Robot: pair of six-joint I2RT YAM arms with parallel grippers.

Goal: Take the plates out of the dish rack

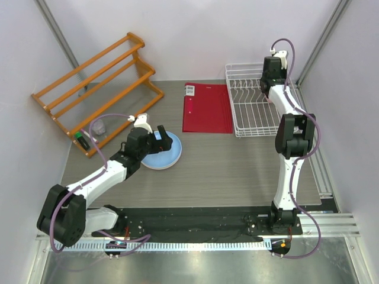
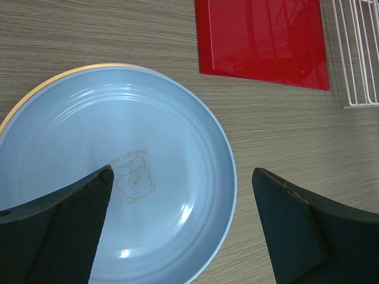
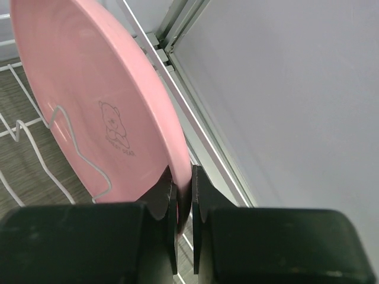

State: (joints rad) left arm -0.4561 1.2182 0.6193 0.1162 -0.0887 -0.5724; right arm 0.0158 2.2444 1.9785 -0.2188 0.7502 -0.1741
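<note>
The light blue plate (image 1: 169, 152) lies flat on the table on top of a stack. In the left wrist view it (image 2: 130, 130) fills the left side, with the orange-yellow plate's rim (image 2: 32, 97) showing beneath it. My left gripper (image 2: 182, 171) is open, just above the blue plate's right rim, with one finger over the plate and one over the table; it also shows in the top view (image 1: 155, 141). The pink plate (image 3: 89, 89) stands upright in the white dish rack (image 1: 246, 112). My right gripper (image 3: 184, 177) is shut on its rim. The lilac plate is hidden.
A red mat (image 1: 207, 107) lies between the plate stack and the dish rack; it also shows in the left wrist view (image 2: 260, 35). An orange wooden slatted rack (image 1: 98, 89) stands at the far left. White walls and a metal rail (image 3: 195, 118) run close behind the dish rack.
</note>
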